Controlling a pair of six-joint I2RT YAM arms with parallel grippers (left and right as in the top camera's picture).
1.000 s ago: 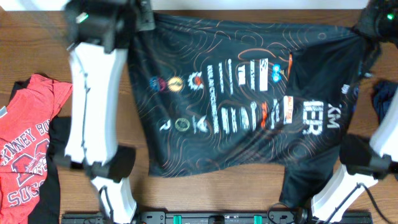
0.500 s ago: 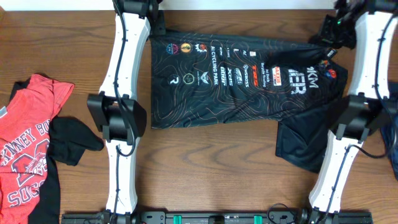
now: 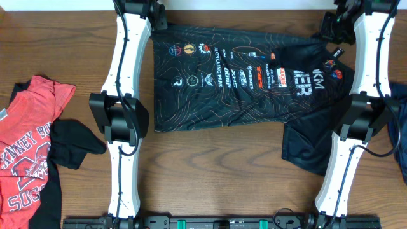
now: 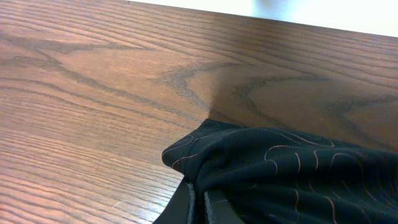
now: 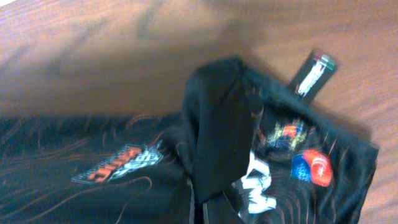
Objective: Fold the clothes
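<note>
We see the black jersey [image 3: 235, 83] spread over the far half of the table [image 3: 210, 184], its far edge held up, logos up, with 1 sleeve trailing toward the near right. The left gripper [image 4: 198, 202] is pinched closed on the jersey's far left corner. The right gripper [image 5: 198, 202] is clamped on a bunched fold at the far right edge, near a hang tag [image 5: 314, 73]. The red T-shirt [image 3: 28, 146] lies at the table's left edge, with a black piece [image 3: 73, 143] touching it. Dark blue cloth [image 3: 399, 121] shows at the right edge.
</note>
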